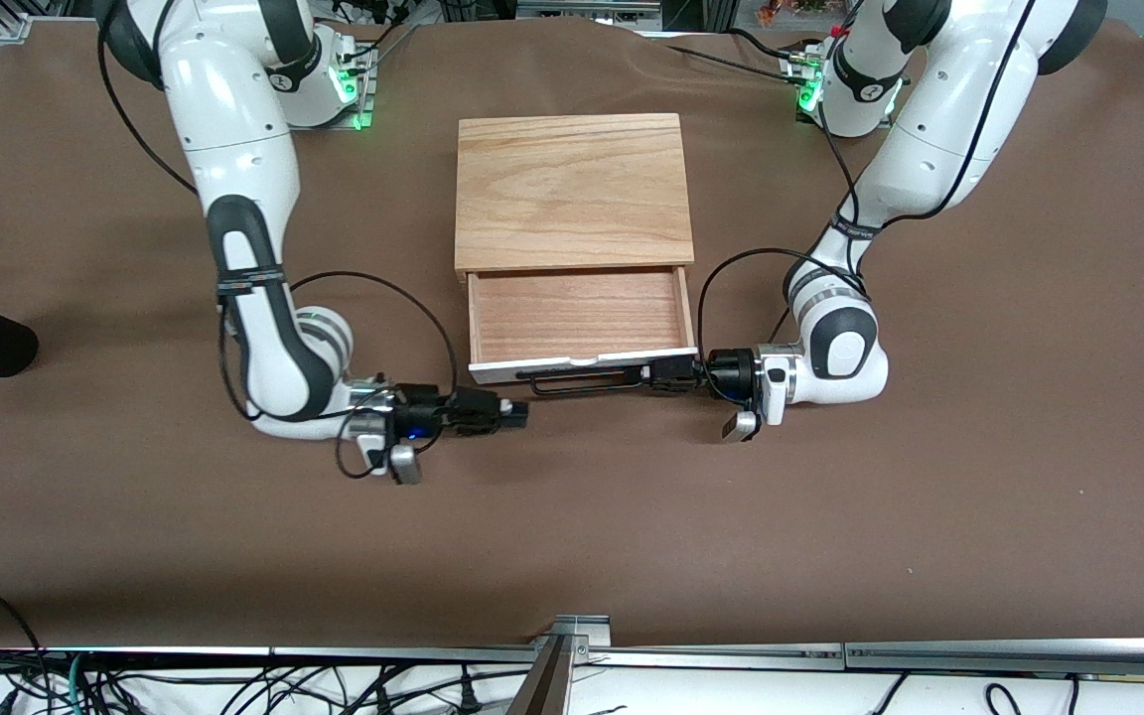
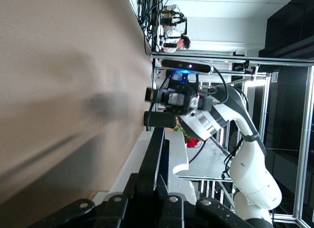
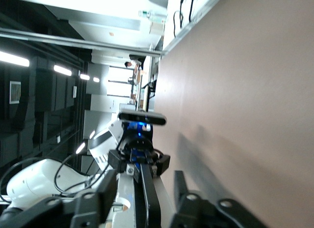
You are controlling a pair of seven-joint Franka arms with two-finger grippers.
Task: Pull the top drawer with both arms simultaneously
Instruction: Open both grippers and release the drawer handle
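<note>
Front view bearings: clock face, 12 o'clock at the robots' bases.
Cabinet: light oak cabinet (image 1: 572, 189) at the middle of the brown table (image 1: 830, 516), its front facing 6 o'clock.
Top drawer: top drawer (image 1: 582, 363) is slid out toward 6 o'clock from under the oak top, well open, with its white front panel nearest the front camera.
Drawer contents: only the reddish-brown wood floor shows inside its walls.
Handle: black wire handle (image 1: 582, 375) runs along the white panel from 9 to 3 o'clock.
Left arm: left arm (image 1: 929, 149) reaches in low from 3 o'clock.
Left gripper: left gripper (image 1: 669, 378) is at the handle's 3 o'clock end, with its fingers closed on the wire; in the left wrist view the bar runs straight out from between them.
Right arm: right arm (image 1: 234, 169) bends down from 10 o'clock.
Right gripper: right gripper (image 1: 520, 408) is low over the table at 7 o'clock of the handle's 9 o'clock end, just beside it and holding nothing, its fingers spread apart.
</note>
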